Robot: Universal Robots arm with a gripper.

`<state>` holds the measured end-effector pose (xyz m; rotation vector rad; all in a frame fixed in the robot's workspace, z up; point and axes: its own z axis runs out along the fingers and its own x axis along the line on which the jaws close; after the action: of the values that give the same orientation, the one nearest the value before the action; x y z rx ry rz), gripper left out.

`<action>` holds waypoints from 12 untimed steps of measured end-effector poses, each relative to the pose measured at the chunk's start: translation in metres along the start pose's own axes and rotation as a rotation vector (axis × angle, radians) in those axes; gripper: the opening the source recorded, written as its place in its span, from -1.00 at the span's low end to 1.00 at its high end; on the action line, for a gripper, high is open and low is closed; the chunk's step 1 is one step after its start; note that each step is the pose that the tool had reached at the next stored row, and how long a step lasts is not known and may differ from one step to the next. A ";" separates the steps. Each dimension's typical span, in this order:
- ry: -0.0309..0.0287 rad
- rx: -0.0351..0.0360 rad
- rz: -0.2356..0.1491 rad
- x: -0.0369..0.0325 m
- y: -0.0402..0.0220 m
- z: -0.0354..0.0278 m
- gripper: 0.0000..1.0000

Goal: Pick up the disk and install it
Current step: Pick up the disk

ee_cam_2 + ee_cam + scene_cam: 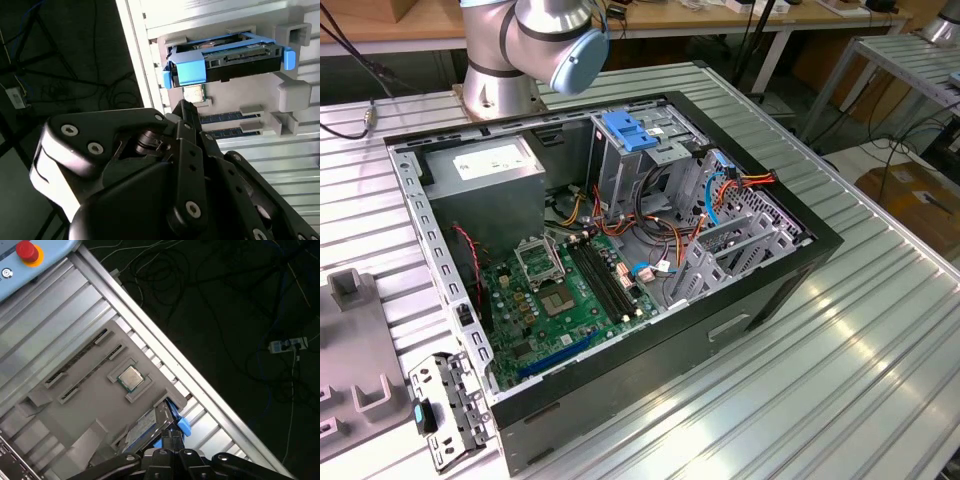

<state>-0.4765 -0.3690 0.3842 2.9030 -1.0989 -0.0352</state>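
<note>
1. Gripper (185, 107) (black, seen from behind in both wrist views): jaws appear drawn together with nothing between them; it hangs near the disk without touching it.
2. Disk (240, 64): dark drive clipped in a blue carrier (190, 72); it sits in a slot of the grey fixture plate (295, 95), not yet lifted.
3. Processor chip (130, 377): seated in the same plate, just beside the disk.
4. Open computer case (620, 250), exterior view: drive cage (625, 135) with blue handle stands inside.
5. Step judged: approach for the pickup; a grasp calls for jaws parted enough to span the carrier and squared to its sides.
</note>
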 end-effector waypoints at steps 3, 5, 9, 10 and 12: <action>0.0004 -0.0002 -0.008 0.0000 0.0000 0.0000 -0.79; 0.0008 -0.0001 -0.017 0.0000 0.0000 0.0000 -0.79; 0.0037 -0.0008 -0.086 0.0000 0.0000 0.0000 -0.79; 0.0045 -0.0009 -0.104 0.0000 0.0000 0.0000 -0.79; 0.0070 -0.0014 -0.162 0.0000 0.0000 0.0001 -0.79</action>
<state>-0.4765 -0.3690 0.3841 2.9809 -0.8591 -0.0303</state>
